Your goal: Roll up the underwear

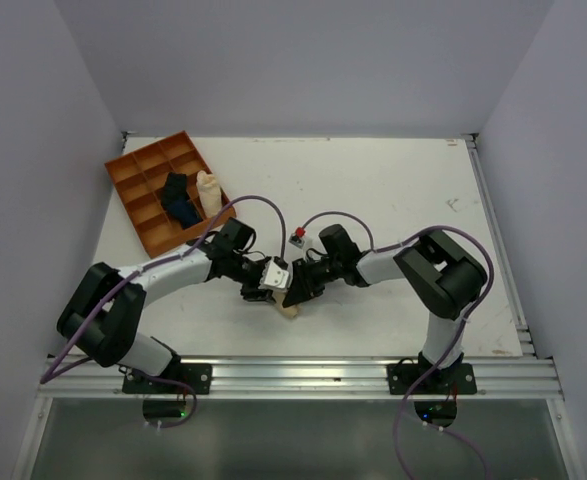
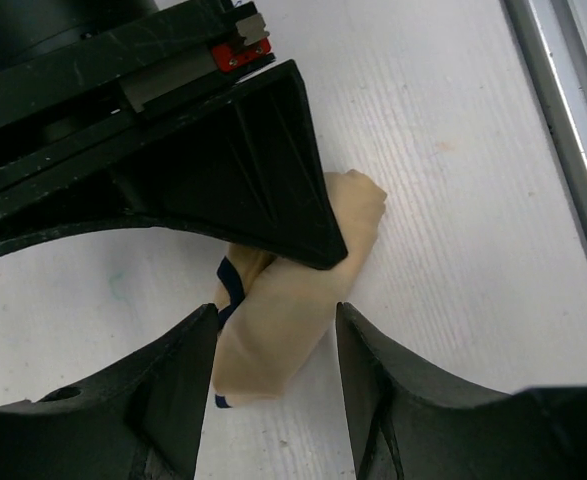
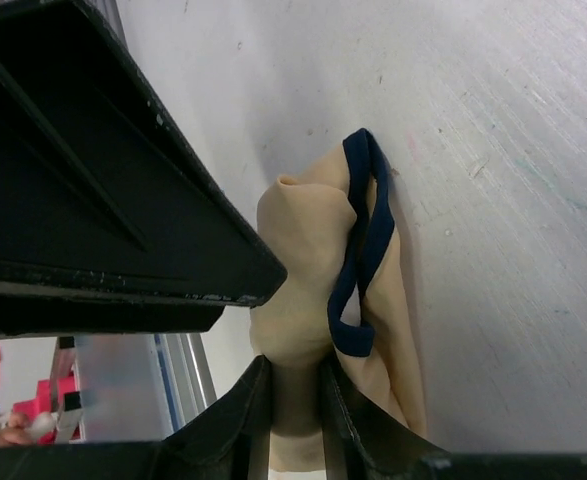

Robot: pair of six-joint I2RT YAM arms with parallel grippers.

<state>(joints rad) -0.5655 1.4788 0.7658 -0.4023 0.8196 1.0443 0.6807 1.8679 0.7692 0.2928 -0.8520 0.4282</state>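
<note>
On the table (image 1: 393,190), near its front edge, our left gripper (image 2: 276,310) stands spread astride the underwear (image 3: 303,250). Our right gripper (image 3: 293,365) pinches a fold of it. It lies bunched, dark band (image 3: 371,215) looped outside.

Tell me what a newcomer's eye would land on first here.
Both black hands meet toward the table's near edge over the beige underwear, bunched with a dark band: the right hand pinches one end, the left hand straddles it. At the far left sits an orange tray holding dark blue cloths and a cream roll.
</note>
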